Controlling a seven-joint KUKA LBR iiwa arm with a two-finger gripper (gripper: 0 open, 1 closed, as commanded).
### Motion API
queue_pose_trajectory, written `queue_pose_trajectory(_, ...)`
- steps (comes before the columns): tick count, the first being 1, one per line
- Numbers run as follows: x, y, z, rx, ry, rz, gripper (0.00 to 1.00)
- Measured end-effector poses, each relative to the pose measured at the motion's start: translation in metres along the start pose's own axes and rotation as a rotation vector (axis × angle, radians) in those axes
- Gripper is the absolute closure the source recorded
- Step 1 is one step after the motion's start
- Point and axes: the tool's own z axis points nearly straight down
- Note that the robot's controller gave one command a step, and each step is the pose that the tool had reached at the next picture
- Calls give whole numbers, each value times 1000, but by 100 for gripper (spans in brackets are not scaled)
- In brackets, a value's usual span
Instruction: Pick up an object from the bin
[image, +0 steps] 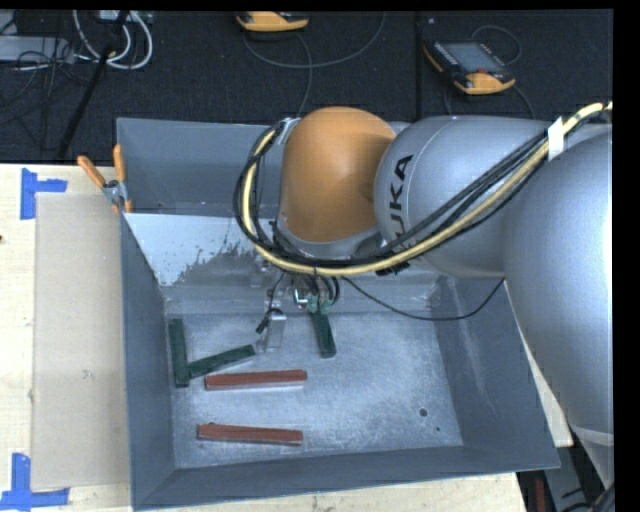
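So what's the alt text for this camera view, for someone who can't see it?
A robot arm's open gripper hangs low in a grey bin. Beside it on the bin floor lie three green sticks and two brown sticks.

The orange wrist cover (335, 175) and silver arm (480, 200) hide the top of the gripper (297, 318) and the right rear of the bin (145, 330); a dark speck (423, 411) is too small to name
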Motion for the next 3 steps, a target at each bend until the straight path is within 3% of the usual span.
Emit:
queue_pose_trajectory(1, 22, 29, 102, 2, -2, -213, 0)
queue_pose_trajectory(2, 40, 14, 68, 2, -8, -309, 0)
queue_pose_trajectory(3, 6, 56, 69, 0, -14, -405, 0)
